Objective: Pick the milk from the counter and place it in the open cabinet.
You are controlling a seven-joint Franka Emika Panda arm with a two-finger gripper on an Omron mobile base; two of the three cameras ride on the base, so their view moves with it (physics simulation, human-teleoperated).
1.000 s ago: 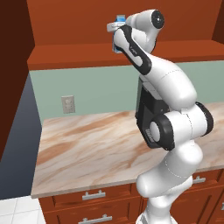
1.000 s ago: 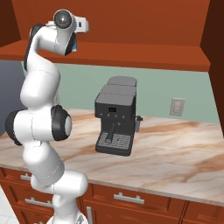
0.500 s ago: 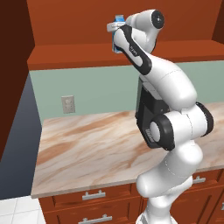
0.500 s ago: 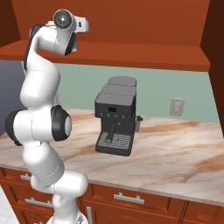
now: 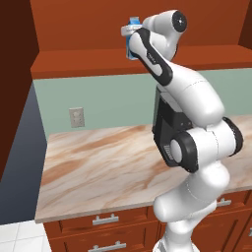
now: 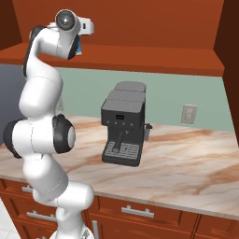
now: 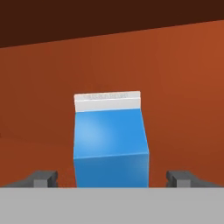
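Note:
The milk point(image 7: 110, 140), a small blue carton with a pale top, stands upright inside the open cabinet point(image 5: 88, 29), in front of its red-brown back panel. My gripper point(image 7: 112, 177) is open, with one fingertip point(image 7: 43, 177) far to each side of the carton and clear gaps between. From the left base view the milk point(image 5: 133, 21) peeks out above the hand, and my gripper point(image 5: 129, 37) is raised to shelf height. From the right, a blue sliver of milk point(image 6: 79, 46) shows behind the hand in the open cabinet point(image 6: 154, 23). The counter is in plain view.
Below the cabinet's thick shelf point(image 5: 98, 66) runs a marbled worktop point(image 5: 98, 167) over silver-handled drawers point(image 6: 135, 211). A dark coffee machine point(image 6: 123, 123) stands on it to the arm's right. Wall outlets point(image 5: 76, 117) sit on the green backsplash.
The jaws have gone from shut on the milk to wide apart, letting it go. The arm and the carton have stayed in place.

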